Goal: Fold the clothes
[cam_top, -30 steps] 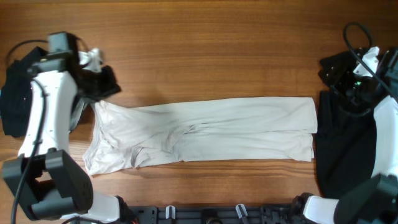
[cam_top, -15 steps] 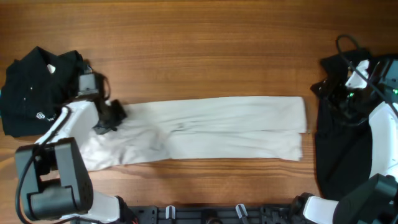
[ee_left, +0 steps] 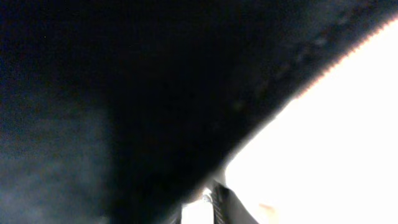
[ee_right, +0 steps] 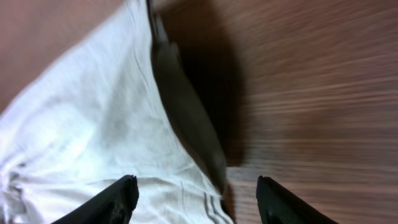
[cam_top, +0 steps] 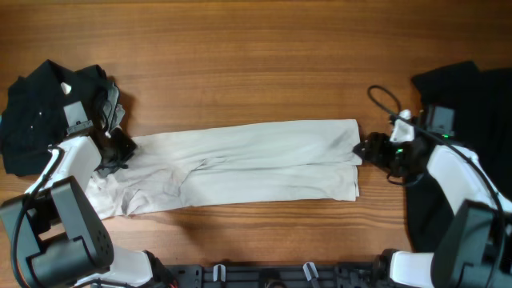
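The cream T-shirt [cam_top: 256, 164] lies on the wooden table [cam_top: 256, 64] as a long folded strip, bunched and wrinkled at its left end. My left gripper [cam_top: 120, 149] sits at the shirt's left end and is starting to open. The left wrist view is dark and blurred, with a finger [ee_left: 214, 202] against overexposed white cloth [ee_left: 336, 143]. My right gripper [cam_top: 370, 150] is open at the shirt's right edge. In the right wrist view its fingers [ee_right: 194, 186] straddle the raised hem [ee_right: 186, 118] without closing on it.
A black garment with a small white logo [cam_top: 44, 116] is heaped at the far left, just behind the left gripper. Another black garment [cam_top: 462, 74] lies along the right edge, under the right arm. A black rail runs along the table's front edge [cam_top: 264, 276].
The left gripper came down and moved left with the shirt's end, and the whole shirt shifted left. The right arm swung in from the far right to the shirt's right edge.
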You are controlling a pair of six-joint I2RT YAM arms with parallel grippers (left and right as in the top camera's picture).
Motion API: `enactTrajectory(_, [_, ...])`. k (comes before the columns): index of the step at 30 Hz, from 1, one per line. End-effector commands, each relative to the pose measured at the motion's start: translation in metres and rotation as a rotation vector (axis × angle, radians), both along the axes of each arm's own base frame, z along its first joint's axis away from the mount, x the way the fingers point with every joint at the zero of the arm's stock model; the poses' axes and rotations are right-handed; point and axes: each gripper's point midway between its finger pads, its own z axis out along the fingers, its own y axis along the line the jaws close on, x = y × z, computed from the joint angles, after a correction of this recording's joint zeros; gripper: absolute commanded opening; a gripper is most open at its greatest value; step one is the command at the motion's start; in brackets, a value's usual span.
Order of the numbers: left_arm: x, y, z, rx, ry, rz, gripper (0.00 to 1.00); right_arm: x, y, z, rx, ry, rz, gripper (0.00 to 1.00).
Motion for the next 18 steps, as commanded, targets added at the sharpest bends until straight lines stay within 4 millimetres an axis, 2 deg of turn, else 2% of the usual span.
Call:
enactTrajectory(1, [0.008,-0.035,0.007,-0.155,-0.065,-0.156,0.33,-0.007,0.015,-0.019,0.032,0.061,0.033,0.67])
enactTrajectory(3, [0.014,-0.048,0.021,-0.221,-0.106,-0.202,0.35,-0.015,0.024,-0.030,0.054,0.105,0.076,0.67])
enactTrajectory(5, [0.018,-0.053,0.035,-0.246,-0.138,-0.214,0.37,-0.021,0.038,-0.036,0.103,0.126,0.130,0.66])
enactTrajectory(7, [0.021,-0.056,0.051,-0.255,-0.181,-0.226,0.37,-0.026,0.050,-0.041,0.143,0.150,0.168,0.59])
enactTrajectory(8, [0.023,-0.057,0.060,-0.249,-0.206,-0.231,0.37,-0.028,0.054,-0.044,0.147,0.160,0.182,0.54])
enactTrajectory(10, [0.025,-0.056,0.081,-0.218,-0.266,-0.241,0.37,-0.033,0.062,-0.046,0.144,0.172,0.219,0.33])
enactTrajectory(11, [0.026,-0.056,0.090,-0.204,-0.293,-0.246,0.37,-0.034,0.064,-0.045,0.144,0.177,0.224,0.26])
enactTrajectory(13, [0.027,-0.055,0.109,-0.177,-0.347,-0.255,0.37,-0.034,0.060,-0.047,0.124,0.195,0.199,0.14])
enactTrajectory(15, [0.026,-0.055,0.125,-0.153,-0.393,-0.262,0.36,-0.032,0.045,-0.049,0.040,0.219,0.150,0.04])
enactTrajectory(18, [0.024,-0.056,0.140,-0.133,-0.433,-0.269,0.35,-0.018,0.014,-0.033,-0.099,0.215,0.063,0.04])
